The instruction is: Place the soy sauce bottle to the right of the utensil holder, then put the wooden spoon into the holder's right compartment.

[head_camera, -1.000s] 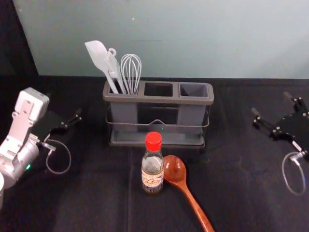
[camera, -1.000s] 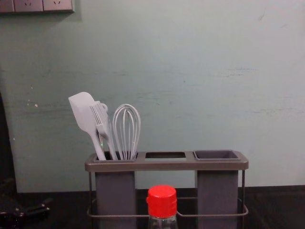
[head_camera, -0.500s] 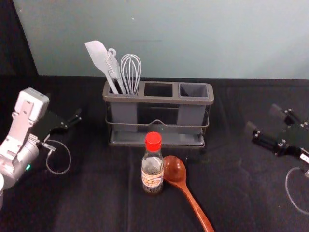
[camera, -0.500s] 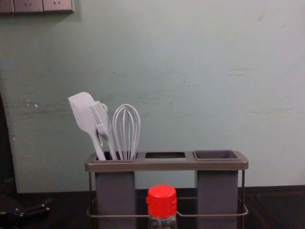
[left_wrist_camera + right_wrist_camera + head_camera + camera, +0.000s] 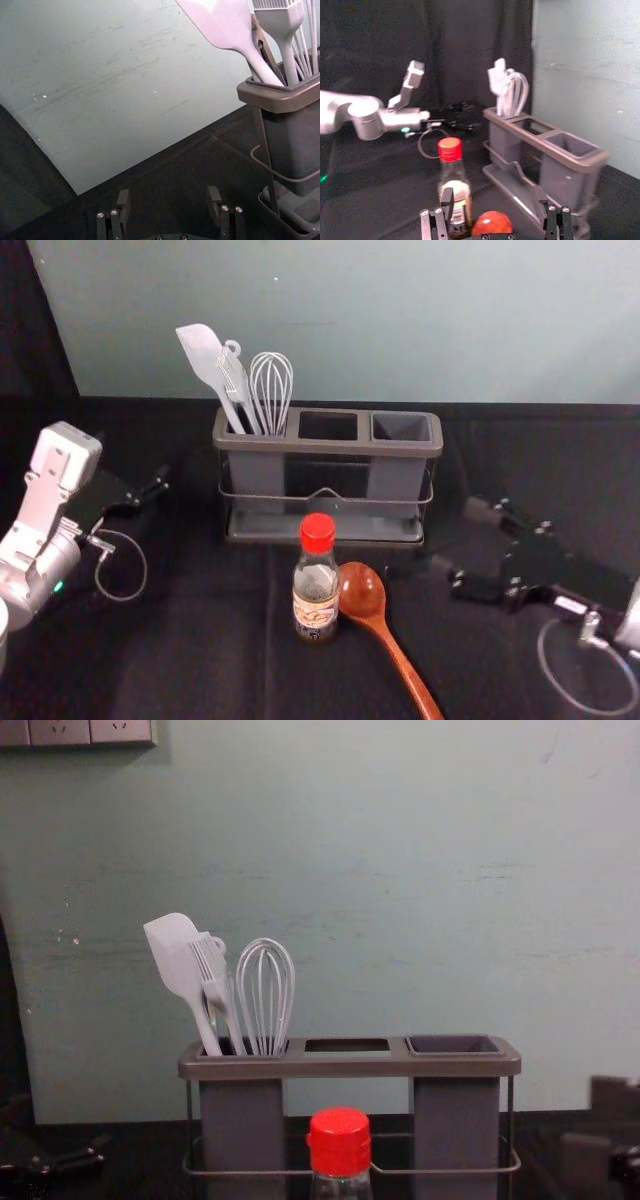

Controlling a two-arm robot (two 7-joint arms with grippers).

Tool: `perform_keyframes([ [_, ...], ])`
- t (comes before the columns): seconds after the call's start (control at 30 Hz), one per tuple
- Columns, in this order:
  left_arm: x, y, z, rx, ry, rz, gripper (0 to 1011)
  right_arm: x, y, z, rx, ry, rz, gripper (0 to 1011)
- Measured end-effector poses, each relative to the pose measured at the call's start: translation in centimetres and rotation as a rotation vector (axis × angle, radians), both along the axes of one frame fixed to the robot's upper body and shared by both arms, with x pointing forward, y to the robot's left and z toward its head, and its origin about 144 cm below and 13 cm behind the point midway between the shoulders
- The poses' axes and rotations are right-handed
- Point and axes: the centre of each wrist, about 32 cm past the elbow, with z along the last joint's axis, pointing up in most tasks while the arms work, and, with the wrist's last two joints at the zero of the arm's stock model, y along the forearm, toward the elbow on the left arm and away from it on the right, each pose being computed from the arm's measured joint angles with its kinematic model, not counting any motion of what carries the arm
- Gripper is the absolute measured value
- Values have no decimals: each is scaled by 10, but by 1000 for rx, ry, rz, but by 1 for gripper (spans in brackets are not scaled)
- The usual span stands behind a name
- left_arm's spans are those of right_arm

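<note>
We had the right tool (image 5: 460, 537) open near the spoon (image 5: 362, 589), the left tool (image 5: 169, 192) open at left. The bottle (image 5: 317, 590) stood before the holder (image 5: 328, 447); reaching low, we risked knocking the spoon into it.

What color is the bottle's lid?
Bright red; the soy sauce bottle's round cap shows best in the head view.

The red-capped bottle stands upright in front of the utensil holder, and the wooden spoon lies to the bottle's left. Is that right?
Not quite: the wooden spoon lies to the right of the bottle, as the head view shows. The bottle does stand upright before the holder.
</note>
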Motion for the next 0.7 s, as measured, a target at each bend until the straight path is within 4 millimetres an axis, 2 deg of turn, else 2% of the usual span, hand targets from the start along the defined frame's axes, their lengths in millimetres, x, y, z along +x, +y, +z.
perform_keyframes([
  [0.33, 0, 0, 0, 0, 0, 0, 1005, 18, 26, -2, -42, -4, 90, 1003],
  [0.7, 0, 0, 0, 0, 0, 0, 1005, 28, 50, -2, -65, -8, 179, 1003],
])
